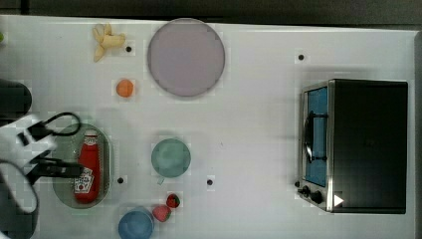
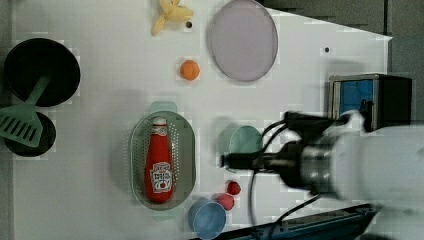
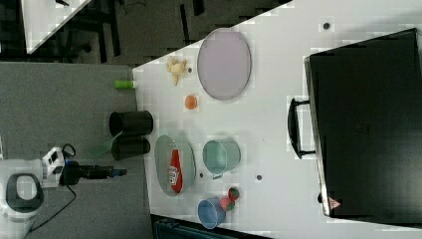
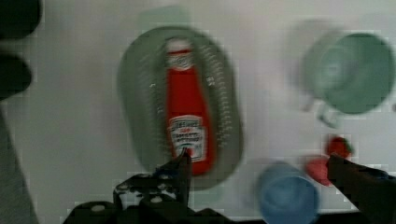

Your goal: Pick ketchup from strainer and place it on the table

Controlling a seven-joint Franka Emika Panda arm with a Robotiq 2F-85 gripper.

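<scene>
Red plastic is what we are after here: the ketchup (image 1: 88,169) lies flat on its side in the strainer (image 1: 105,149) at the lower left of the top view, white cap toward the top of the frame, label toward the bottom. In the left view it sits left of centre, running the length of the pale green bowl.

We judge it light and fairly stiff, though a squeeze bottle gives a little under pressure (and that glossy skin looks slick). The body is round, so it may roll in the curved bowl if nudged off-centre. Our pick would be across the wide lower body, around the label, where the sides run nearly parallel; the tapering neck would let the fingers slide.

Now the gripper (image 4: 259,163): in the wrist view its two dark fingers stand wide apart, one tip over the label end of the bottle, the other far off near the strawberries (image 4: 331,156). Nothing sits between them, nothing is touched. In the right view the gripper hangs at the lower left of the frame, off the edge of the table (image 3: 278,129), well apart from the strainer.
</scene>
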